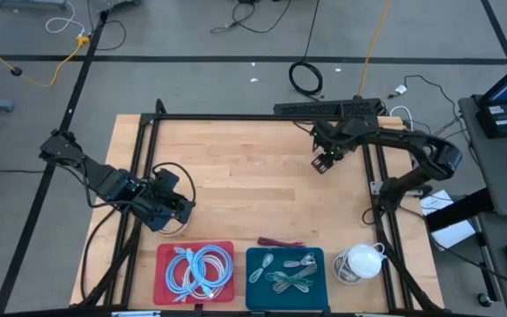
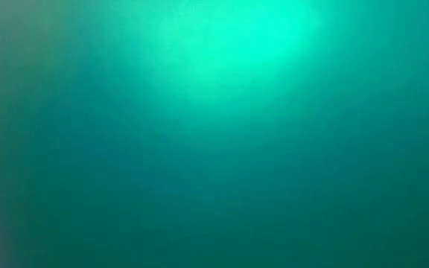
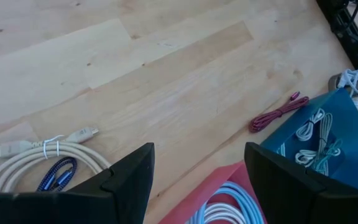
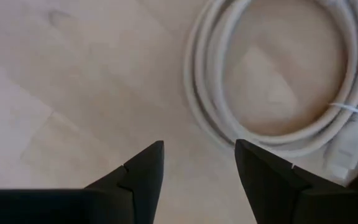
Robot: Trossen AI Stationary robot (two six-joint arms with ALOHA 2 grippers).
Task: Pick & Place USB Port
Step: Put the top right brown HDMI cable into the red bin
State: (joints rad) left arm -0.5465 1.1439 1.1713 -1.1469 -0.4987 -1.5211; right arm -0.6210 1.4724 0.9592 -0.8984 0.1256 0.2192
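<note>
My left gripper (image 1: 180, 208) (image 3: 197, 155) is open and hovers at the table's left, just beyond the red tray (image 1: 164, 264) that holds pale blue coiled cables (image 3: 229, 205). A beige USB cable (image 3: 42, 152) and a blue braided cable (image 3: 58, 175) lie on the wood beside it. My right gripper (image 1: 322, 164) (image 4: 199, 149) is open over the far right part of the table. A white coiled cable (image 4: 204, 112) with a USB plug (image 4: 344, 152) lies flat on the wood just ahead of its fingers. The low view shows only a teal blur.
A blue tray (image 1: 255, 280) with pale cables sits right of the red tray at the near edge. A maroon cable (image 1: 280, 241) (image 3: 278, 112) lies just beyond it, and a white cable bundle (image 1: 359, 262) to its right. Black frame rails (image 1: 236, 117) border the table. Bare wood fills the middle.
</note>
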